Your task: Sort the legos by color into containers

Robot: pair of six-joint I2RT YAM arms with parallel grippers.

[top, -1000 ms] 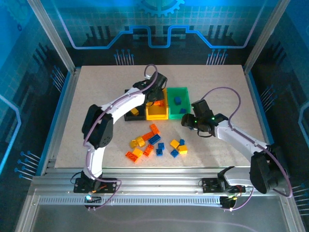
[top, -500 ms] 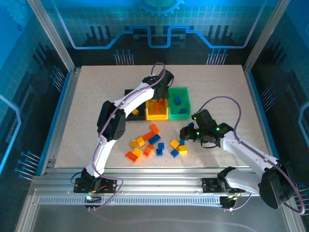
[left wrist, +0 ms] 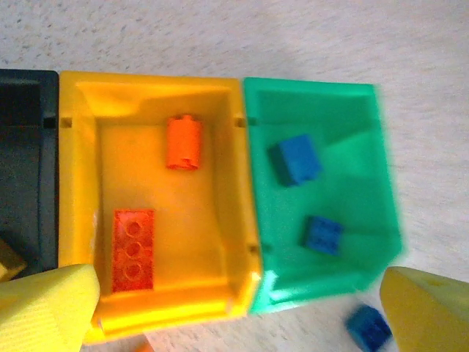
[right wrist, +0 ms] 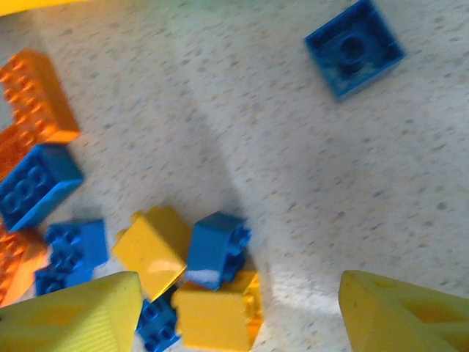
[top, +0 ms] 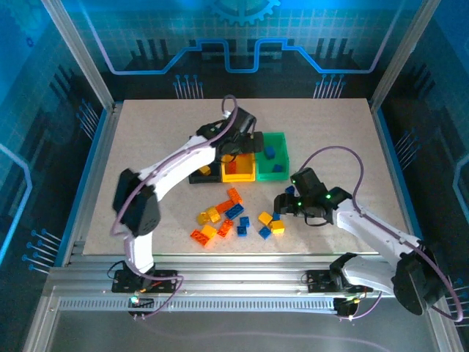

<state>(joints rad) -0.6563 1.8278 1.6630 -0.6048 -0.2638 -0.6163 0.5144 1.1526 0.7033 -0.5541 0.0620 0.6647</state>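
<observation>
My left gripper [left wrist: 238, 282] is hanging over the row of bins [top: 238, 174] with its jaws standing wide apart and nothing between them. Under it, the yellow bin [left wrist: 154, 84] is holding two orange bricks [left wrist: 134, 249]. The green bin [left wrist: 315, 95] beside it is holding two blue bricks [left wrist: 294, 159]. The black bin [left wrist: 22, 147] on the other side is showing a corner of a yellow brick [left wrist: 9, 260].

My right gripper [right wrist: 240, 286] is hovering low over the loose bricks [top: 234, 216], which are lying on the table [top: 146, 147] on the near side of the bins. Its jaws are also standing apart and gripping nothing. Just below it, a tilted blue brick [right wrist: 216, 249] is leaning against two yellow ones [right wrist: 150, 246], all three touching. Another blue brick [right wrist: 354, 48] is lying alone, well apart from them.

I am judging these bricks to be light, stiff and hard, with smooth sides that could be slipping under my pads. I am thinking the best hold is across two opposite flat walls, squarely, not on the studs or on a corner. The tilted blue one is looking likely to twist or to drag its yellow neighbours, so the lone blue brick is seeming the easier pick
</observation>
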